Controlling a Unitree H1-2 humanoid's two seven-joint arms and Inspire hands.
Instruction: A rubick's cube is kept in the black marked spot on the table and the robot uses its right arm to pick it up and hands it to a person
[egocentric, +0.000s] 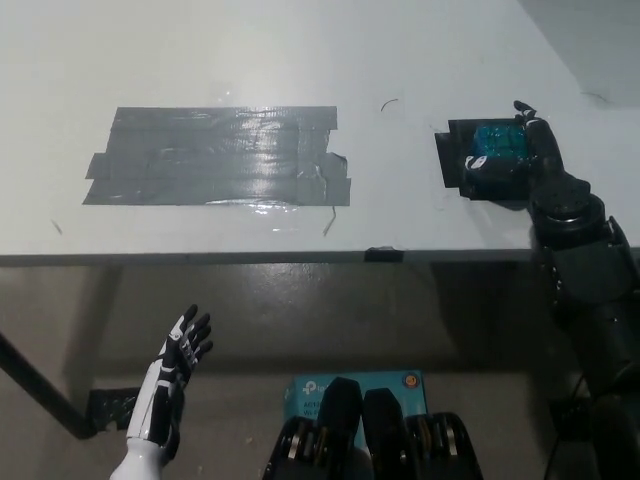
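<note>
my right hand is at the cube, fingers by its near and right sides; whether they are curled round it or press it yet, i cannot tell. the cube sits on the black spot near the table's right front corner, not visibly lifted.

handling, as i judge it: a small rigid plastic block, light, with smooth faces that could slip under a loose pinch. best hold is across two opposite flat faces, fingers on one side and thumb on the other, not on corners. squeezing unevenly might twist a layer.

orientation: no long axis, all sides about equal. it lies flat, a teal-looking face up, edges roughly square to the spot and the table edge.

further out, a broad grey tape patch lies mid-table, well apart. my left hand hangs below the table at lower left, fingers spread, empty.
</note>
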